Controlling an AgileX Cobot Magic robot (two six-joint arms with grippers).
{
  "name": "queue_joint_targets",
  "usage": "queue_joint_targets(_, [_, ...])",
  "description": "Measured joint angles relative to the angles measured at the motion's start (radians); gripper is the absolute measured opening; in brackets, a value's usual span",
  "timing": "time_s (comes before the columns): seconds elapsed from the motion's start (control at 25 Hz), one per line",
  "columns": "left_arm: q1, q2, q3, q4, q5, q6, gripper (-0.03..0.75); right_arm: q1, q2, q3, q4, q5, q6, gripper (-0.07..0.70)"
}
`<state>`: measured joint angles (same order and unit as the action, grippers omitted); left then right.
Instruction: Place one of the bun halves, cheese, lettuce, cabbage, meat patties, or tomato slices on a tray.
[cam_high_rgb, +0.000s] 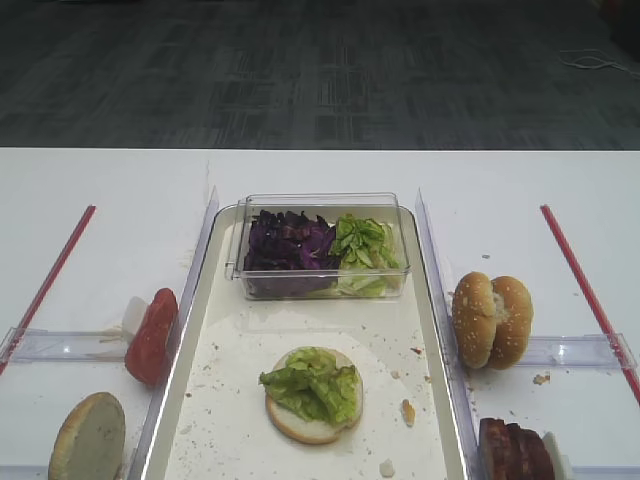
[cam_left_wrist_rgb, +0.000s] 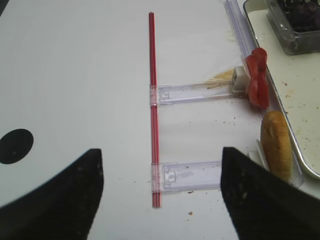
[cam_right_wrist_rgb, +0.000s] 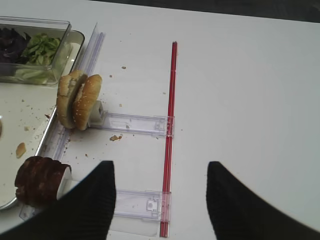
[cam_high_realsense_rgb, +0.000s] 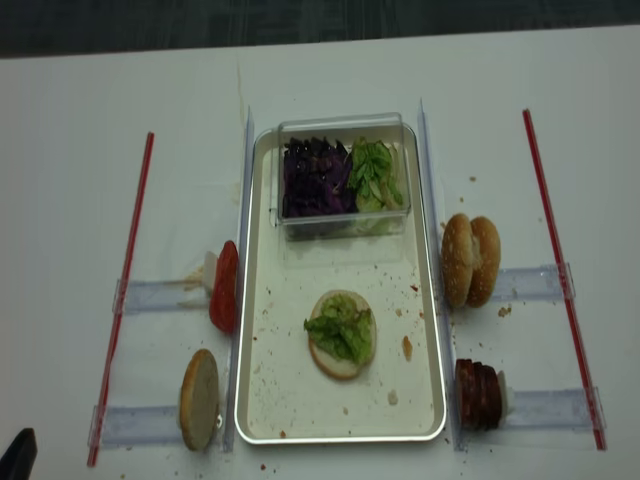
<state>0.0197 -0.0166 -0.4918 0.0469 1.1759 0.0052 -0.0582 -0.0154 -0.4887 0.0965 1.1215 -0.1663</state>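
purple cabbage (cam_high_rgb: 288, 245), green lettuce (cam_high_rgb: 312, 384), red tomato slices (cam_high_rgb: 151, 336)

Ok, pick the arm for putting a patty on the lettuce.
Right. The patties stand just off the tray's right rim, right beside the open right hand; the left hand is across the tray, on the tomato's side.

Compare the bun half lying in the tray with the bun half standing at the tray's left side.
The bun half in the tray lies flat, cut face up; the bun half at the left stands on edge outside the tray.
The one in the tray carries lettuce; the left one is bare.
The one in the tray sits among crumbs near the middle; the left one leans in a clear holder.
Both are round with pale cut faces.
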Motion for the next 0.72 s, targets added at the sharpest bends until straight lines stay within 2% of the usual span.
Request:
queue_joint_targets(0.32, [0.000,0.000,0.000,0.000,0.000,0.000,0.491,0.000,0.000,0.000,0.000,0.000,0.000,0.448])
queue_joint_targets(0.72, [0.000,0.000,0.000,0.000,0.000,0.000,0.491,0.000,0.000,0.000,0.000,0.000,0.001,0.484])
